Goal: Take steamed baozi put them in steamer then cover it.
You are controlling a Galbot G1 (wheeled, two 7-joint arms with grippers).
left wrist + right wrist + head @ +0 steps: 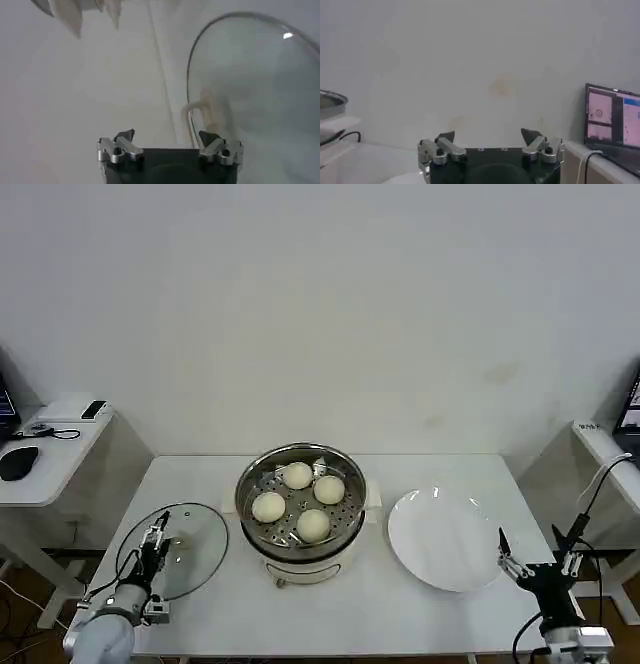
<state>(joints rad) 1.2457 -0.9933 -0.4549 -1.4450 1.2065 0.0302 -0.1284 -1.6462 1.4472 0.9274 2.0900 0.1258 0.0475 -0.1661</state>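
The steamer (302, 502), a shiny steel pot on a cream base, stands at the table's middle with no lid on it. Several cream-white baozi (313, 525) lie on its perforated tray. The cover (190, 552), a clear glass lid with a pale handle (205, 107), lies flat on the table to the steamer's left. My left gripper (155, 541) hangs open over the lid's near left part, close to the handle; in the left wrist view the left gripper (166, 136) holds nothing. My right gripper (515, 560) is open and empty beside the plate's right edge.
A flat white plate (440, 539) lies right of the steamer. A side table (45, 469) on the left carries a mouse and small devices. A laptop screen (612, 117) stands on a table at the right. Bare table lies in front of the steamer.
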